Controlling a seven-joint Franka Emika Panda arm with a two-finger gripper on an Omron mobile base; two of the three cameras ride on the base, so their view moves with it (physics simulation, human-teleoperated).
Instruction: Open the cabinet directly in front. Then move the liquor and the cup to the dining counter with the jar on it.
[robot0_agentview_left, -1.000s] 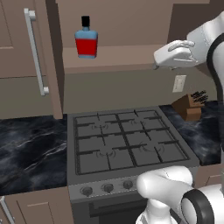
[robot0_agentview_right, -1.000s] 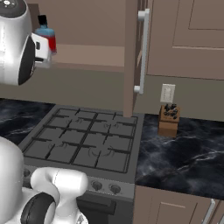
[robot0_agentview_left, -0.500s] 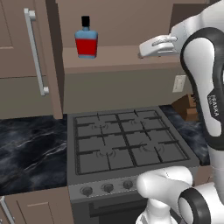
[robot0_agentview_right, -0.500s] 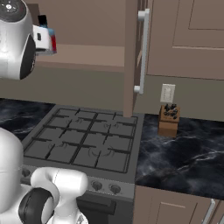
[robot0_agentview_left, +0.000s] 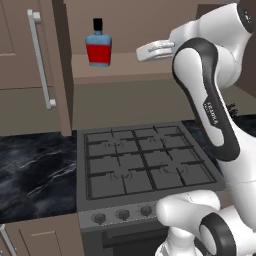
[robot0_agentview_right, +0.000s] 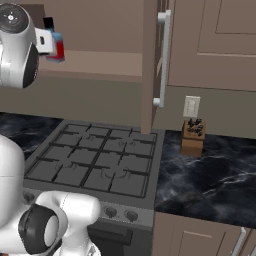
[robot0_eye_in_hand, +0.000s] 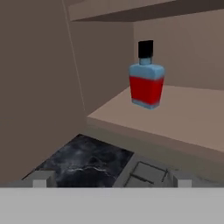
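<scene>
The cabinet stands open, its left door swung out with a silver bar handle; its right door is seen edge-on. The liquor, pale blue with a red label and black cap, stands upright on the shelf. My gripper hovers at shelf height to the right of the bottle, fingers pointing at it, a gap between them. In the hand view the liquor sits ahead and above my gripper, which is open and holds nothing. The cup and the dining counter are out of view.
Below the shelf is a grey gas stove with knobs along its front. Black marble worktop runs on both sides. A wooden knife block stands under a wall outlet. A closed cabinet hangs right of it.
The arm has swung left along the shelf, carrying the open gripper closer to the liquor. The bottle and cabinet doors have not moved.
</scene>
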